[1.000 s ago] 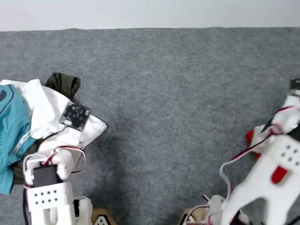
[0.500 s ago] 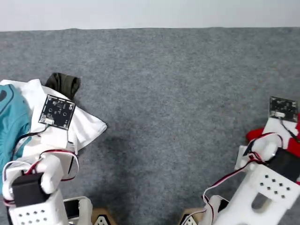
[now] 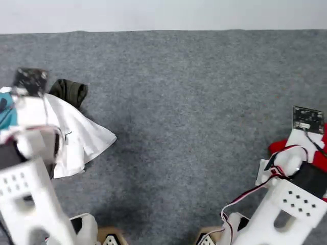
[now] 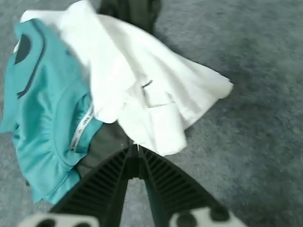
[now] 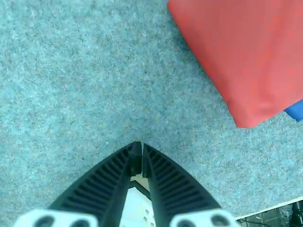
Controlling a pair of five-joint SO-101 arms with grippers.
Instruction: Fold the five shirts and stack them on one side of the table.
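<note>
The left wrist view lays out the crumpled pile in detail. A loose white cotton shirt (image 4: 156, 94) is draped over a rumpled teal jersey shirt (image 4: 47, 113) whose dark-trimmed neckline and striped inner neck tape are turned up, and a dark olive garment (image 4: 128, 9) pokes out at the pile's far end, with more dark cloth under the white one. From the high view the same pile sits at the table's left edge, the teal reduced to a sliver beside the left arm (image 3: 25, 194). The left gripper (image 4: 137, 153) hangs above the near edge of the pile with its black ribbed jaws pressed together on nothing. The right wrist view shows a neatly folded red shirt (image 5: 236, 52) with a crisp corner lying flat, and a bit of blue cloth (image 5: 296, 111) peeking from beneath it. The right gripper (image 5: 138, 144) is just beside them over bare covering, jaws likewise closed and empty. In the high view the red fold lies at the table's right edge, partly under the right arm (image 3: 291, 199). The table is covered in grey, felt-like carpet (image 3: 194, 102), and a pale wall (image 3: 163, 15) runs behind its far edge.
</note>
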